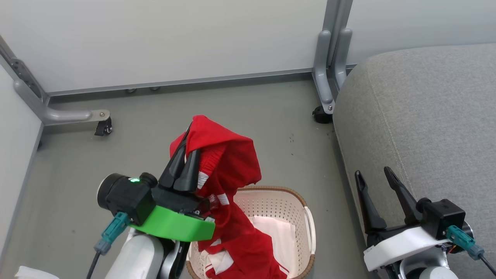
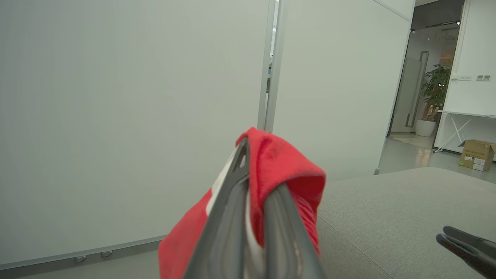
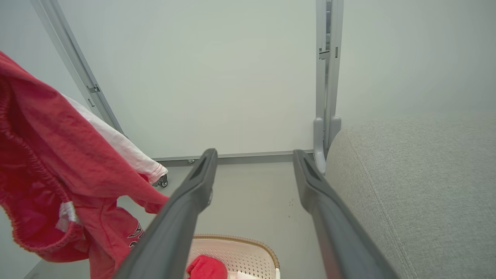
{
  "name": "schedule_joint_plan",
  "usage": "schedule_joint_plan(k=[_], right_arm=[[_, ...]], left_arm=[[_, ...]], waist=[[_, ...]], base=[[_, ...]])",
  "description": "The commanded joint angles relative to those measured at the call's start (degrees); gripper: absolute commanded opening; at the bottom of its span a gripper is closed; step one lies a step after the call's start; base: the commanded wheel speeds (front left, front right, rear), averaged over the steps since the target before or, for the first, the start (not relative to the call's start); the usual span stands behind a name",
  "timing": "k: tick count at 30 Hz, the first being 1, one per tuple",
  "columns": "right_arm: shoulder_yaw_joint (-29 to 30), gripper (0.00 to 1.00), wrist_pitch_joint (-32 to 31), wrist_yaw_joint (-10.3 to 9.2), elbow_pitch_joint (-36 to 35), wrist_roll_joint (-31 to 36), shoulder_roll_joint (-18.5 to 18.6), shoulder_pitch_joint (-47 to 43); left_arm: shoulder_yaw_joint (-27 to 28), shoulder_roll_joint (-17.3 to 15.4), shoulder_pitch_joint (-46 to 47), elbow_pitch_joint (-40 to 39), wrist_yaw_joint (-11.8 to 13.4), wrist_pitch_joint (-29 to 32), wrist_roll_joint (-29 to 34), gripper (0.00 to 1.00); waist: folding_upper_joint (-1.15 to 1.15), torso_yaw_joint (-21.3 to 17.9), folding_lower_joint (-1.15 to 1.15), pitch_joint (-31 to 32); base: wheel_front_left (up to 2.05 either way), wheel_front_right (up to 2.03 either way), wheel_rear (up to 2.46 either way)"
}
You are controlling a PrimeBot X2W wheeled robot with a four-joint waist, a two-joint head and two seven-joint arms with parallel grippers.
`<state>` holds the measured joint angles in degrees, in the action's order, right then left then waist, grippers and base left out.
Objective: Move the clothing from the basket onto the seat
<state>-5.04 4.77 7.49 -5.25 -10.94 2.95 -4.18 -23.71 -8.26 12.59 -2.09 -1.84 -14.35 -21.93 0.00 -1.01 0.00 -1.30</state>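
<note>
Holding soft red white-striped garment (image 1: 232,162) over cream perforated plastic basket (image 1: 308,217): left gripper (image 1: 192,143) clamped; right gripper (image 1: 372,171) spread wide, empty, beside grey woven seat (image 1: 426,116); print (image 3: 135,232) illegible.

Left of the seat (image 1: 426,116), clothing (image 1: 228,162) hangs over the basket (image 1: 273,203).

Before me: pale partition panels (image 1: 174,38) on grey castored feet (image 1: 73,115) enclose a grey floor (image 1: 232,104); far right, a potted plant (image 2: 434,93) and cardboard box (image 2: 477,154).
</note>
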Motion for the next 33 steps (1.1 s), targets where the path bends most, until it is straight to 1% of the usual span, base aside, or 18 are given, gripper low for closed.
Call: schedule_joint_plan(k=[1, 6, 11, 13, 17, 19, 23, 27, 33], right_arm=[[0.0, 1.0, 0.0, 0.0, -0.2, -0.3, 0.1, -0.6], [-0.4, 1.0, -0.2, 0.0, -0.2, -0.3, 0.0, -0.1], [-3.5, 1.0, -1.1, 0.0, 0.7, -1.1, 1.0, 1.7], [-5.9, 1.0, -1.3, 0.0, 1.4, -2.5, 1.7, 2.9], [-12.1, 1.0, -1.1, 0.0, 3.4, -5.9, 4.3, 7.2], [-15.6, 1.0, -0.9, 0.0, 4.5, -8.8, 5.0, 9.8], [-22.7, 1.0, -0.3, 0.0, 7.5, -12.4, 7.9, 16.2], [-28.5, 1.0, 1.0, 0.0, 11.2, -16.2, 8.9, 21.7], [-35.5, 1.0, 3.2, 0.0, 17.2, -19.0, 10.0, 28.9]], left_arm=[[0.2, -0.5, -0.3, -0.1, 0.0, 0.0, -0.5, 0.0], [0.1, -0.7, 0.2, 0.0, -0.1, 0.1, -0.8, 0.0], [-0.2, -0.7, 0.7, -0.2, 0.1, 0.3, -0.8, 0.0], [-0.5, -0.6, 1.0, -0.3, 0.0, 0.5, -0.9, 0.0], [-1.2, -0.3, 1.6, -0.5, -0.2, 0.5, -0.7, 0.0], [-1.6, -0.1, 1.9, -0.6, -0.3, 0.7, -0.6, 0.0], [-2.4, 0.2, 2.7, -0.4, -0.6, 0.8, -0.3, 0.0], [-3.3, 0.6, 3.1, 0.0, -0.8, 0.8, -0.2, 0.0], [-4.4, 0.9, 3.7, 0.1, -1.2, 0.8, -0.2, 0.0]], waist=[[0.0, 0.0, 0.0, 0.0], [0.0, -0.1, 0.0, -0.1], [0.0, 0.0, 0.0, -0.4], [0.0, 0.2, 0.0, -0.7], [0.0, 0.8, 0.0, -1.2], [0.0, 1.2, 0.0, -1.6], [0.0, 1.9, 0.0, -2.4], [0.0, 2.9, 0.0, -2.7], [0.0, 4.1, 0.0, -2.9]], base=[[0.0, 0.0, 0.0], [0.0, 0.0, 0.0], [0.0, 0.0, 0.0], [0.0, 0.0, 0.0], [0.0, 0.0, 0.0], [0.0, 0.0, 0.0], [0.0, 0.0, 0.0], [0.0, 0.0, 0.0], [0.0, 0.0, 0.0]])
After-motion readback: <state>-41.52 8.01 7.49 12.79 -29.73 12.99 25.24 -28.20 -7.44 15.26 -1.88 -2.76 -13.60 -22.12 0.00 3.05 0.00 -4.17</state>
